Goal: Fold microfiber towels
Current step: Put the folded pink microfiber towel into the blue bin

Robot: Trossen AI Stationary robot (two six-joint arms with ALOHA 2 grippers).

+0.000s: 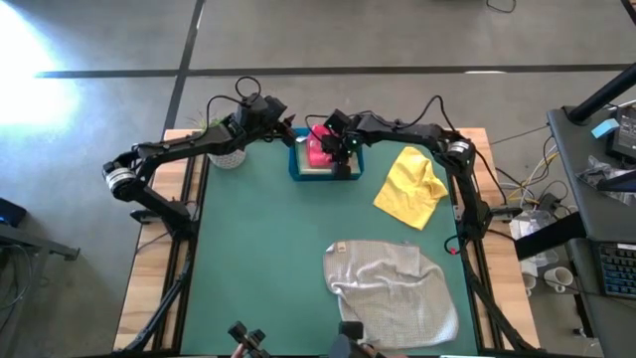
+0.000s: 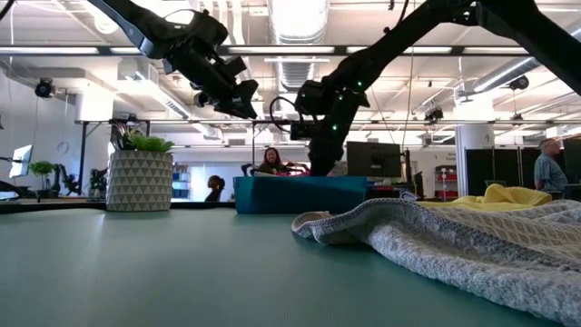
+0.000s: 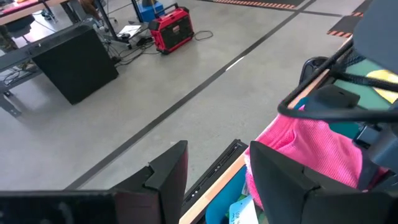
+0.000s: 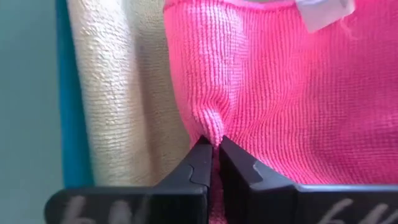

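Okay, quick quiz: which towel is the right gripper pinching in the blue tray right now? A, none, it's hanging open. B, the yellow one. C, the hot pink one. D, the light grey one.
C: the right wrist view shows the right gripper shut on a raised fold of the hot pink towel, which lies in the blue tray.

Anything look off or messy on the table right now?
Two cloths lie unfolded: the grey towel is spread out, a bit wrinkled, near the front edge, and the yellow towel is bunched toward the right side. No spill or damage shows. The right gripper pinches the pink towel in the blue tray.
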